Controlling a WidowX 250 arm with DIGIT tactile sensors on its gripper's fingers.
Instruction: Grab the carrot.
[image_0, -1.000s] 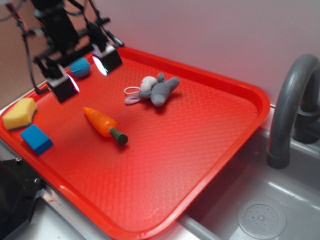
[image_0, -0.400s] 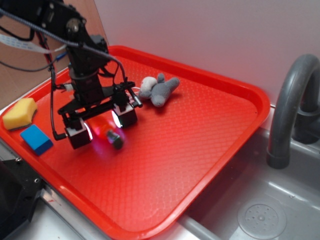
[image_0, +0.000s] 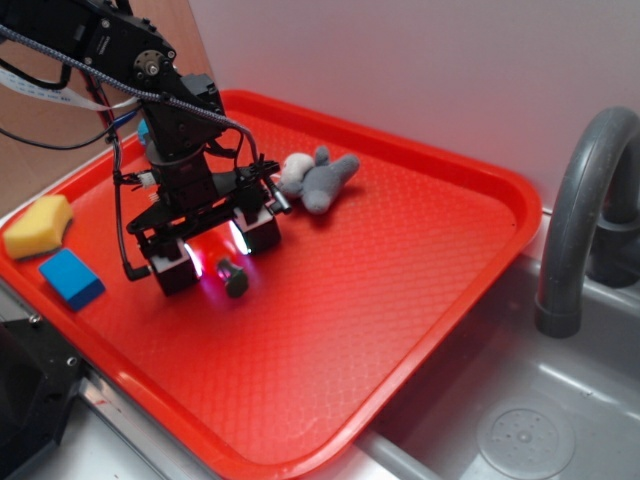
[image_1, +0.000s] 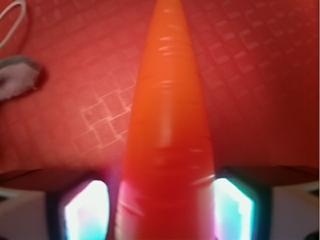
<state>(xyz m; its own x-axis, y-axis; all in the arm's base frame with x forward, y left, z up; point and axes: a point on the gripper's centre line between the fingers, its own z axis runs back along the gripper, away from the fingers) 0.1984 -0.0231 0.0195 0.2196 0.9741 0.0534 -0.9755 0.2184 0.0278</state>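
The gripper (image_0: 212, 255) sits low over the red tray (image_0: 420, 300) at the left-centre of the exterior view, its two fingers straddling the carrot (image_0: 226, 268) so the thick end lies between them. Only the carrot's dark green stem pokes out below the fingers in that view. In the wrist view the carrot (image_1: 167, 140) runs up the middle of the frame, tip toward the top edge, with a lit finger pad (image_1: 85, 210) on each side. The jaws are open, a narrow gap showing at each flank, so nothing is held yet. The straddle looks chosen to squeeze across the widest part. A grey plush mouse (image_0: 318, 178) lies just beyond the gripper, clear of the fingers.
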